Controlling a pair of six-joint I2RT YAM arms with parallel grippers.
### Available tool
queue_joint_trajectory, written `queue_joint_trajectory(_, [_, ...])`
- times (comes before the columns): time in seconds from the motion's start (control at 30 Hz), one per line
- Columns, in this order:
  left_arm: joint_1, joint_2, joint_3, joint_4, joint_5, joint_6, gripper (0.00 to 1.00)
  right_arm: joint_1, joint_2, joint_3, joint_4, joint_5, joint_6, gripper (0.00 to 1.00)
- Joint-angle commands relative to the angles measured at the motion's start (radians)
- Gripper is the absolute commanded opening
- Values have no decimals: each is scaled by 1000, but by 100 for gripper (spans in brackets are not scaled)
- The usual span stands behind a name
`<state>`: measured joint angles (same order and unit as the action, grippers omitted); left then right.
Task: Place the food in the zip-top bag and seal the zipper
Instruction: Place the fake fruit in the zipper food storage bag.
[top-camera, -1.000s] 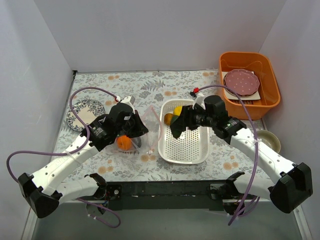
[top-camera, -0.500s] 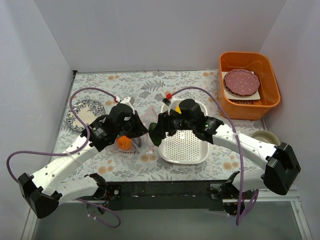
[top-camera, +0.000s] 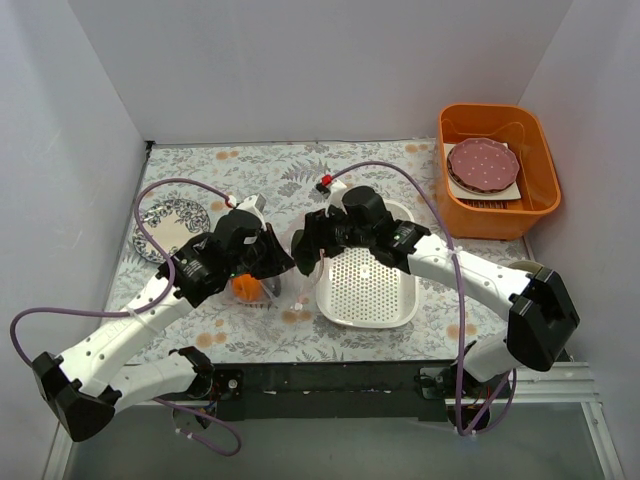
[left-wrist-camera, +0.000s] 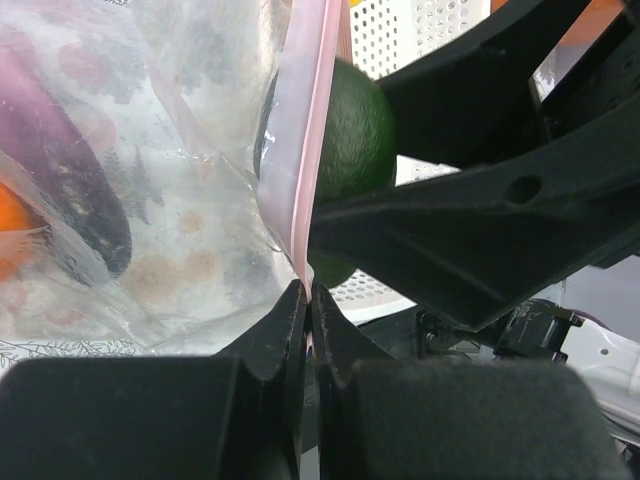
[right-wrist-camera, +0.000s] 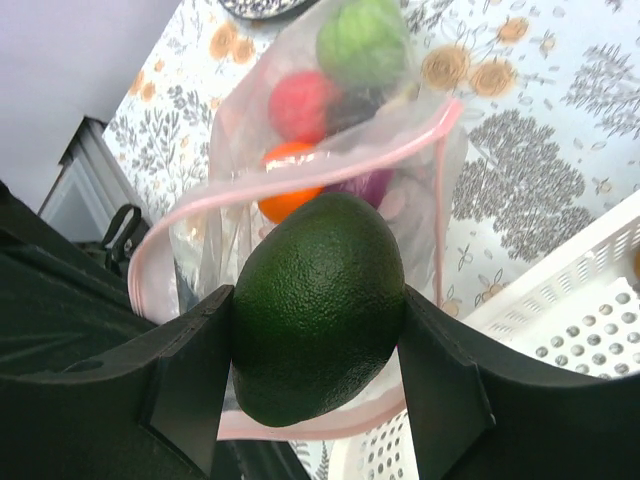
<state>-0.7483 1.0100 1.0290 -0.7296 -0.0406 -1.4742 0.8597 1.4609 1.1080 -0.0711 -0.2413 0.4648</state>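
Observation:
The clear zip-top bag (top-camera: 290, 240) lies left of the white basket (top-camera: 368, 300). My left gripper (left-wrist-camera: 308, 300) is shut on its pink zipper strip (left-wrist-camera: 312, 140) and holds the mouth open. My right gripper (right-wrist-camera: 318, 330) is shut on the dark-green avocado (right-wrist-camera: 318, 305) right at the bag's mouth (right-wrist-camera: 300, 180). Inside the bag I see a light-green ball (right-wrist-camera: 362, 42), a red ball (right-wrist-camera: 300, 105), an orange (right-wrist-camera: 290, 190) and the purple eggplant (left-wrist-camera: 70, 180). In the top view the right gripper (top-camera: 302, 245) is just right of the left gripper (top-camera: 275, 262). Lemon and kiwi are hidden.
The basket's rim (right-wrist-camera: 590, 310) is close on the right of the bag. An orange bin (top-camera: 540, 150) with a pink spotted plate (top-camera: 484, 165) stands at the back right. A patterned plate (top-camera: 165, 225) lies at the left, a bowl (top-camera: 540, 275) at the right.
My right gripper has carried the avocado left from over the basket to the bag's mouth. My left gripper has kept its hold on the bag's edge.

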Motion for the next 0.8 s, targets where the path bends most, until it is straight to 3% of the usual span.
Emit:
queue_joint_trajectory(0.0, [0, -34, 17, -5, -10, -6, 0, 6, 30, 99, -22, 62, -31, 40])
queue_joint_trajectory(0.17, [0, -37, 40, -13, -21, -5, 0, 6, 88, 162, -70, 54, -35, 40])
queue_joint_trajectory(0.27, [0, -36, 49, -16, -21, -3, 0, 6, 114, 193, -93, 31, -41, 48])
queue_joint_trajectory(0.3, [0, -33, 55, -16, -21, -3, 0, 6, 118, 193, -91, 24, -44, 63])
queue_joint_trajectory(0.5, [0, -22, 109, -31, -34, 9, 0, 4, 112, 230, -104, 20, -81, 71])
queue_joint_trajectory(0.77, [0, -16, 112, -31, -42, 12, 0, -5, 12, 196, -125, 141, -71, 79])
